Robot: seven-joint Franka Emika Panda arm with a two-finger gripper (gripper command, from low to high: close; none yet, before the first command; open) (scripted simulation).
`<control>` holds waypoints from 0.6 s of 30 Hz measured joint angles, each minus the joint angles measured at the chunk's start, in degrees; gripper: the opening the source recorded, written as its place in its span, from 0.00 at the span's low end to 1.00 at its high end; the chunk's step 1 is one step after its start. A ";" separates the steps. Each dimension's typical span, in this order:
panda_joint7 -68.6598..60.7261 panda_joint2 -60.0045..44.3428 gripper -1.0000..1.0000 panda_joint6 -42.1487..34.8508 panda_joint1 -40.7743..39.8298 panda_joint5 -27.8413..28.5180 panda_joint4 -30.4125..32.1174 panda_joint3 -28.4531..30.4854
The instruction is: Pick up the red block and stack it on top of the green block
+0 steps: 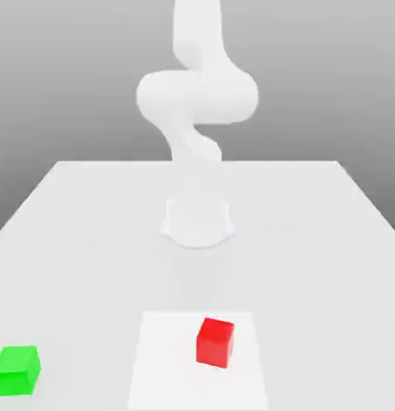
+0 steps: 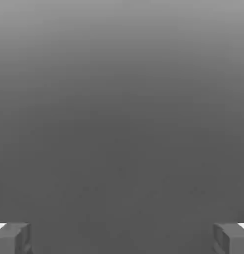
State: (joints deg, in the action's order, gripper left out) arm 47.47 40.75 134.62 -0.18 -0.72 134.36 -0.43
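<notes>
Resting on a paler square patch (image 1: 164, 361) near the tabletop's (image 1: 313, 241) front edge, the red block (image 1: 215, 343) sat upright, slightly turned. Green block (image 1: 17, 370) stood well apart, close to the front corner on the exterior view's left. Arm's base (image 1: 197, 221) rose mid-tabletop. Hand view: claw (image 2: 122, 238) spread wide, two fingertips (image 2: 12, 238) far apart, nothing held between them, grey background beyond.

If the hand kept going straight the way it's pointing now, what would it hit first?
Probably nothing: between the open hand's fingertips the hand view has just plain grey backdrop, no red block or green block, though depth is unclear.
</notes>
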 joint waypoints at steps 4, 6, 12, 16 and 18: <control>3.01 -8.78 0.50 4.86 -0.17 -0.94 4.38 -0.86; 4.54 -12.95 0.50 7.17 -0.23 -1.27 6.48 -1.34; 9.58 -25.41 0.50 14.10 -0.60 -1.58 12.74 -3.07; 13.54 -33.72 0.50 18.74 -1.03 -0.94 16.91 -4.29; 15.88 -37.88 0.50 21.06 -0.92 -0.13 19.00 -4.53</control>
State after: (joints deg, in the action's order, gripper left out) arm 63.35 2.86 155.68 -1.10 -0.85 153.36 -4.97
